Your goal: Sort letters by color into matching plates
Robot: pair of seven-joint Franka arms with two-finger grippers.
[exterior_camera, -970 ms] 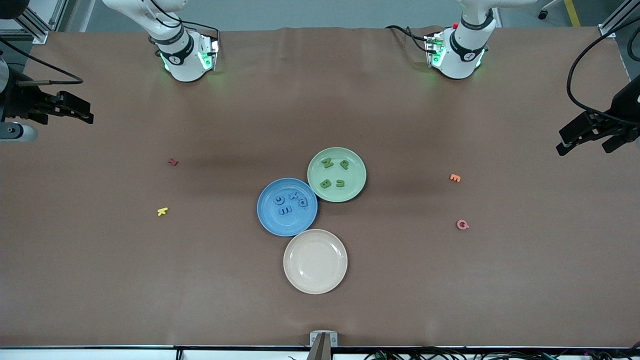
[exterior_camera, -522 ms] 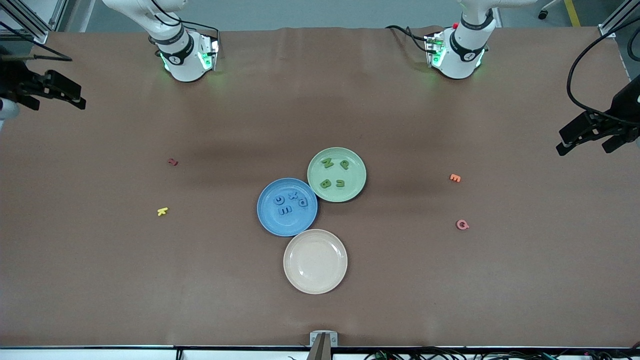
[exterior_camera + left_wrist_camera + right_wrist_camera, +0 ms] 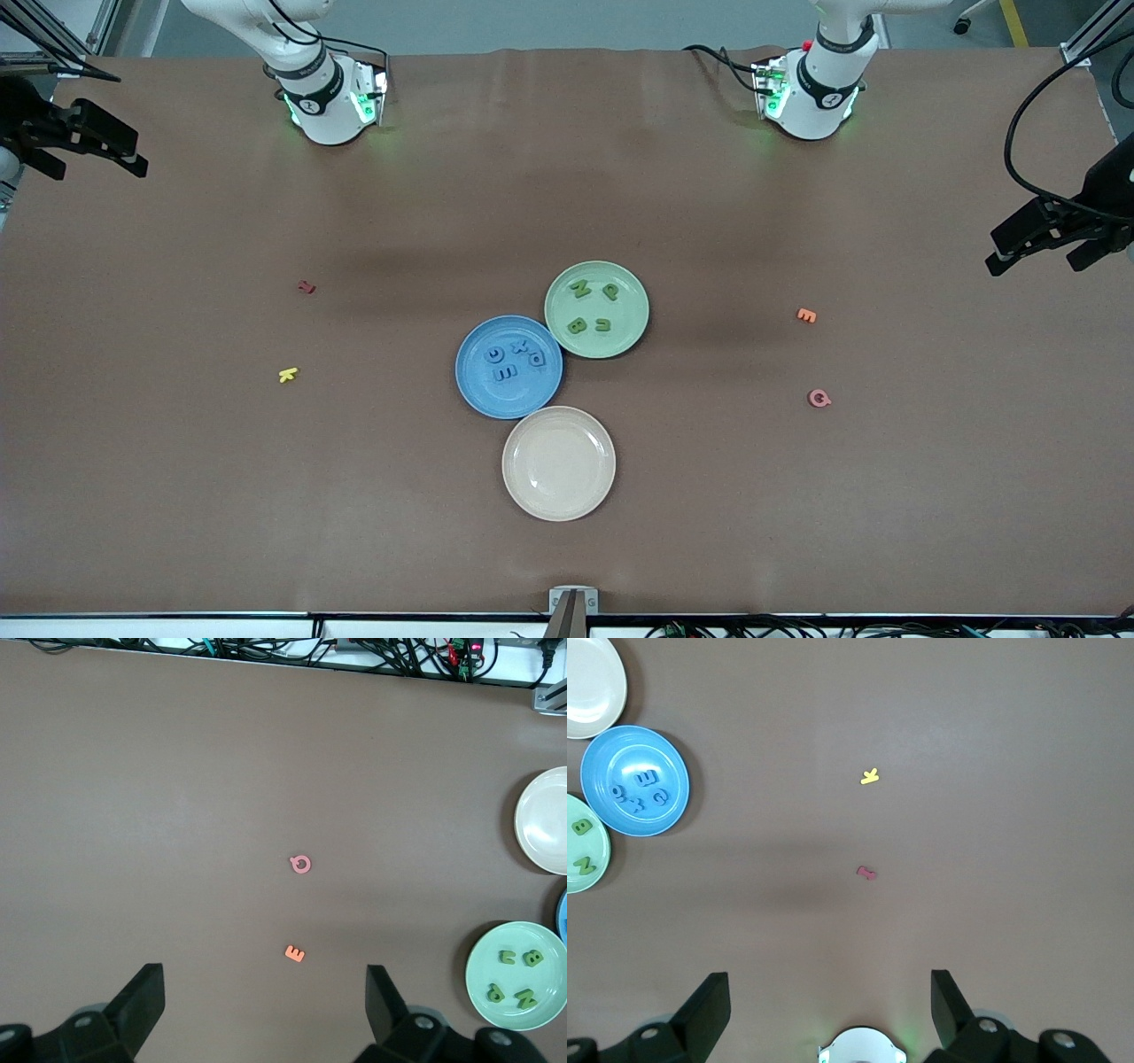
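The brown tabletop [image 3: 221,496] carries three plates clustered mid-table, rims touching or nearly so. The green plate [image 3: 596,309] lies farthest from the front camera, the blue plate [image 3: 508,366] just beside it toward the right arm's end, and the cream plate [image 3: 558,462] nearest the camera.

The left claw [image 3: 1041,239] hangs over the left arm's end of the tabletop, fingers spread wide and empty; the right claw [image 3: 93,146] hangs over the right arm's end, likewise wide and empty. Both are well apart from the plates, with nothing between but bare tabletop and stray letters.

Four green letters [image 3: 591,307] lie in the green plate and four blue letters [image 3: 514,360] in the blue plate.

Toward the left arm's end lie an orange letter [image 3: 805,315] and, nearer the camera, a pink letter [image 3: 819,398]. Toward the right arm's end lie a red letter [image 3: 306,286] and, nearer the camera, a yellow letter [image 3: 288,375].
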